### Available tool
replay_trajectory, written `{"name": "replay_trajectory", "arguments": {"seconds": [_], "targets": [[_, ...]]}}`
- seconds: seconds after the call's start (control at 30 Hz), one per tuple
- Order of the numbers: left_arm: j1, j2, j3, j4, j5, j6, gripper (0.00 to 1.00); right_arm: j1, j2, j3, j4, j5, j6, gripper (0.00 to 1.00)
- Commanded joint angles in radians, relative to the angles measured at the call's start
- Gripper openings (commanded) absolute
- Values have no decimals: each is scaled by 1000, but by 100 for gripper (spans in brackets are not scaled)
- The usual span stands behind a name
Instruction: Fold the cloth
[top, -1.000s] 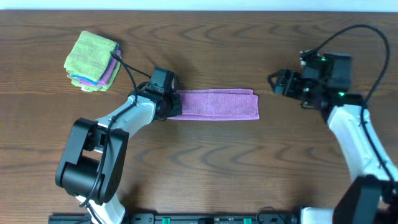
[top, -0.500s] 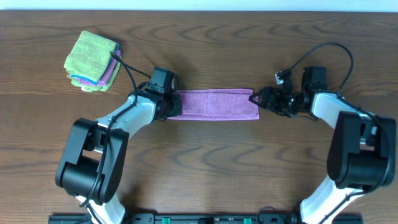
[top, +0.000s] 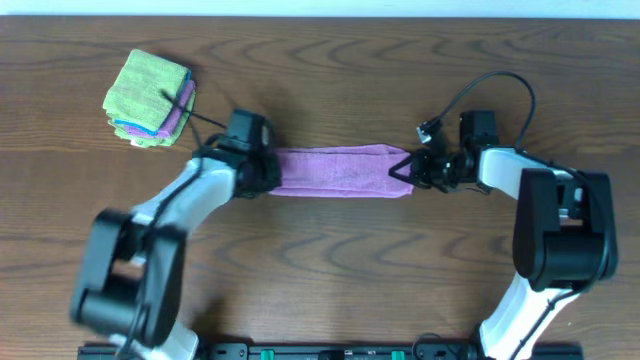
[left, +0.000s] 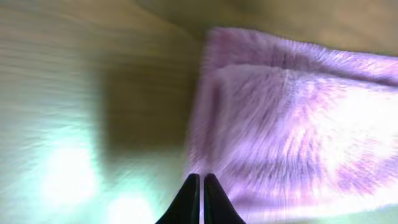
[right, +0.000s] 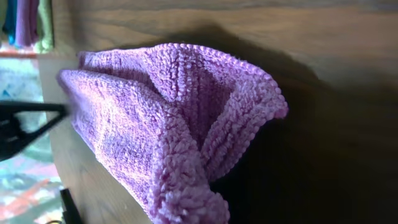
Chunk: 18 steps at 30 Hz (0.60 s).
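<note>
A purple cloth (top: 338, 171) lies folded into a long strip across the middle of the table. My left gripper (top: 262, 172) is at the strip's left end. In the left wrist view its fingers (left: 200, 186) are pressed together at the lower left corner of the cloth (left: 292, 118), and that view is blurred by motion. My right gripper (top: 405, 168) is shut on the strip's right end, which is pinched into a raised, bunched point. The right wrist view is partly filled by the gathered cloth (right: 168, 118), and a black gripper finger shows at the left edge against the cloth.
A stack of folded cloths (top: 148, 98), green on top with purple and blue below, sits at the far left of the table. The right arm's cable (top: 495, 80) loops above its wrist. Bare wood surrounds the strip.
The right arm swung down from the far right to the strip's right end and its gripper shut on it. The cloth and the left gripper shifted slightly left.
</note>
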Motion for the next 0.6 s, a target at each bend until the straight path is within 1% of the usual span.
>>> {"name": "replay_trajectory", "arguments": {"seconds": [0.0, 0.07, 0.17, 0.27, 0.4, 0.57], "targets": [[63, -227, 3, -58, 6, 4, 5, -60, -103, 7, -49, 76, 9, 2], [90, -346, 3, -119, 6, 4, 5, -87, -167, 24, -121, 167, 9, 1], [108, -547, 3, -233, 4, 12, 6, -106, -299, 80, -298, 445, 9, 1], [107, -674, 3, -323, 4, 19, 6, -77, -386, 134, -416, 659, 36, 1], [107, -779, 3, -424, 8, 18, 6, 23, -416, 147, -441, 768, 94, 1], [107, -840, 3, -507, 8, 19, 5, 229, -306, 147, -373, 877, 224, 1]]}}
